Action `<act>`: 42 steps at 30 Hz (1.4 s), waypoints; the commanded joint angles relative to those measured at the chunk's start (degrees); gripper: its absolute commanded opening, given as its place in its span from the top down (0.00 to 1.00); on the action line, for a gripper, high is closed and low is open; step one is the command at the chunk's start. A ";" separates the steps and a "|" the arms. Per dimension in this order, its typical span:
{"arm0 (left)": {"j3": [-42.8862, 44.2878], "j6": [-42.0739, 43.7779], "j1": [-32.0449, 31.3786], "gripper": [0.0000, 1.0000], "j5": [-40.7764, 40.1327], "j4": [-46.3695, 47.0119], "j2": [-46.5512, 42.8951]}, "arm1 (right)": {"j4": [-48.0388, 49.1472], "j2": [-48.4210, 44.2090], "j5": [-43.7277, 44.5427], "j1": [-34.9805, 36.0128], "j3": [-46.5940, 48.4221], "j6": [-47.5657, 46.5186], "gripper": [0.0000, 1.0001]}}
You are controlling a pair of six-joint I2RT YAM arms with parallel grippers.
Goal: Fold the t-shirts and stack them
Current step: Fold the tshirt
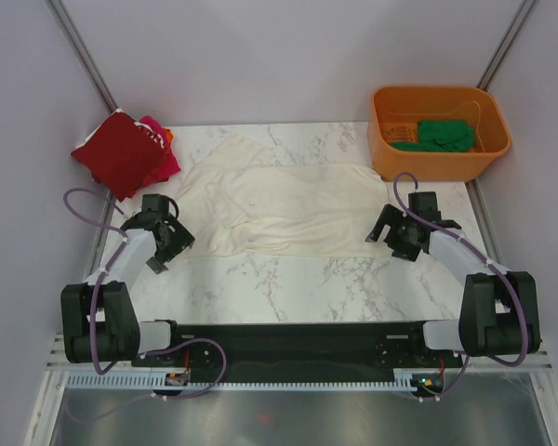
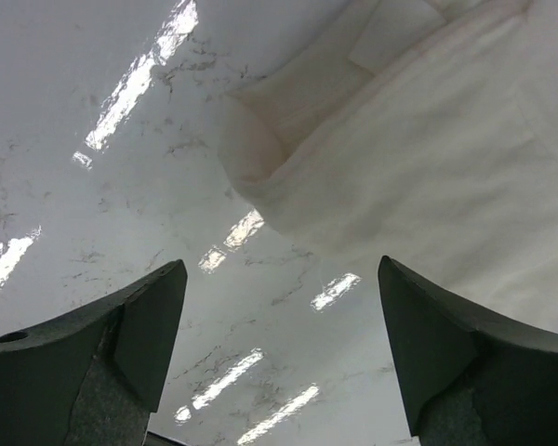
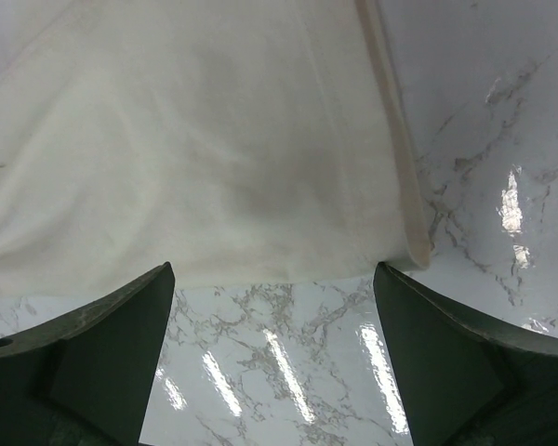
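Cream t-shirt (image 1: pixel 288 209), red t-shirt (image 1: pixel 119 153), orange tub (image 1: pixel 430 163), marbled white table (image 1: pixel 288 279)

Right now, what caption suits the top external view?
Cream-white t-shirt spread on the table, left pincer and right pincer open at its sides; green shirt in orange tub.

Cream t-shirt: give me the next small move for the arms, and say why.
Probably lower both arms onto the near edge and pinch it. The cream t-shirt lies spread out on the table, partly folded; the left fingers and right fingers stand open and empty, just short of its near corners, so a grasp for the next fold seems due.
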 commanded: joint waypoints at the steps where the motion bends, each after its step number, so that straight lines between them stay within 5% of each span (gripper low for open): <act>1: -2.75 -4.58 0.09 0.09 -3.69 4.82 2.24 | 1.84 -0.02 -0.75 -0.11 -0.56 -0.81 0.04; 8: -2.85 -4.58 0.44 0.09 -3.69 4.82 7.25 | 2.11 1.21 -0.31 -0.11 -0.48 -0.28 0.05; 9: -2.68 -6.67 0.53 0.16 -10.22 10.74 7.52 | 1.94 1.12 0.04 -0.11 -0.39 -0.37 0.05; 11: -2.15 -6.86 1.06 0.26 -10.63 12.28 8.22 | 0.88 0.77 1.36 -0.11 -0.13 -0.72 0.05; 12: -1.89 -6.52 1.06 0.43 -10.81 12.73 8.40 | 0.62 0.60 1.88 -0.11 -0.13 -0.81 0.05; 15: -1.62 -5.73 1.06 0.68 -10.90 14.31 9.10 | -0.87 -0.11 4.17 -0.20 -0.21 -0.99 0.06; 23: -1.80 -4.67 1.06 0.74 -8.53 15.63 9.45 | -2.90 -5.11 7.16 -0.11 -3.46 -0.20 0.10; 29: -1.71 -4.32 1.06 0.74 -6.94 15.98 9.72 | 0.61 -4.50 5.75 -0.20 -6.89 0.24 0.26; 34: -1.88 -4.31 1.06 0.75 -5.72 15.98 8.49 | 3.24 -2.32 7.16 -0.29 -6.63 -0.02 0.60; 38: -2.41 -4.05 0.97 0.75 -4.75 15.89 6.47 | 4.74 0.68 5.41 -0.99 -6.28 -0.46 0.67; 42: -3.20 -3.88 1.06 0.80 -3.08 15.46 4.27 | 5.01 -0.45 3.74 -1.43 -6.54 -0.38 1.00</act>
